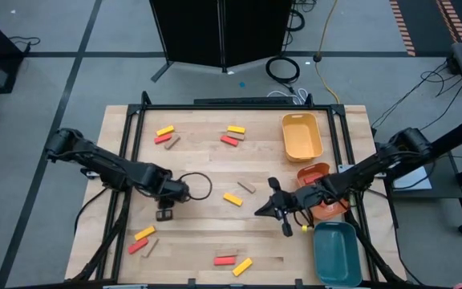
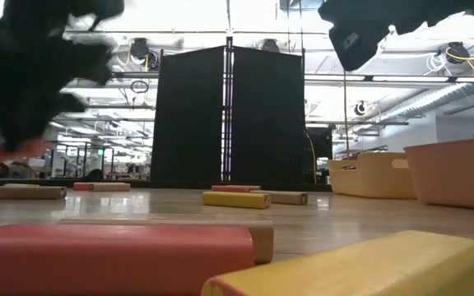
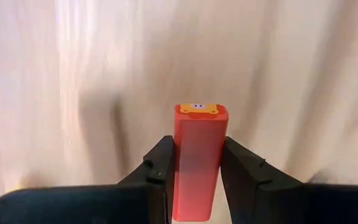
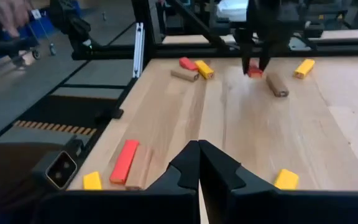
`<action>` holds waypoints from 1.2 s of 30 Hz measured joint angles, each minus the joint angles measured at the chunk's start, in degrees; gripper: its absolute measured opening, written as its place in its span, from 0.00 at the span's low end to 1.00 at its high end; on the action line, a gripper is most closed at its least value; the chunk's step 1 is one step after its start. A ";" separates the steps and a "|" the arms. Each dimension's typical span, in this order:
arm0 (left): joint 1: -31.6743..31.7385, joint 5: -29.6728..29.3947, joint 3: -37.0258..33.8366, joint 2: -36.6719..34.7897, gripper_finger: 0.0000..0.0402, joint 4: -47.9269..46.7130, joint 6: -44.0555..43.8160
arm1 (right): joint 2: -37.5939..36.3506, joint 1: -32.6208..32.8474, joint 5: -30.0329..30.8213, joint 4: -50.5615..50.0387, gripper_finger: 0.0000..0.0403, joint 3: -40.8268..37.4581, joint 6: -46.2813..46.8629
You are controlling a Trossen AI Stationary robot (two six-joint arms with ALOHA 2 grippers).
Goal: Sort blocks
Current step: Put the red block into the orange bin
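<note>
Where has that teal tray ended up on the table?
In the high view the teal tray sits at the table's near right corner, just below the orange tray, under the right arm.

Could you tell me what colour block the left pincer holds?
Red block, clearest in the left wrist view.

Hidden, cropped and blurred parts

The red block [image 3: 199, 163] runs off the bottom frame edge between the left hand's [image 3: 197, 177] fingers; the counter [image 3: 73, 93] behind is blurred. In the low view, upper left, that hand is a dark smear.
</note>
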 joint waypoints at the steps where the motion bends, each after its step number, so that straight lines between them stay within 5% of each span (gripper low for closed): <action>1: -0.01 -2.20 0.18 -0.67 0.22 3.29 0.38 | -0.33 0.02 0.17 0.11 0.00 0.00 -0.13; 10: 4.14 -19.19 0.17 2.18 0.22 45.27 14.70 | -1.02 0.25 0.66 2.84 0.00 0.00 -2.37; 17: 13.00 -15.17 0.22 16.14 0.22 81.38 19.15 | -1.02 0.25 0.62 6.82 0.00 0.00 -4.49; 24: 19.33 -4.97 5.24 38.56 0.22 116.38 7.83 | -4.67 2.14 1.94 7.80 0.00 0.00 -8.12; 28: 19.44 -1.38 16.05 48.60 0.22 118.23 4.58 | -10.82 7.25 19.81 2.76 0.00 0.01 -8.41; 31: 18.92 2.01 25.10 54.38 0.22 115.79 4.07 | -16.98 10.86 34.52 -12.23 0.00 0.02 -1.33; 36: 17.89 3.21 39.27 59.56 0.22 105.94 4.95 | -28.32 15.28 38.23 -35.04 0.00 0.02 16.94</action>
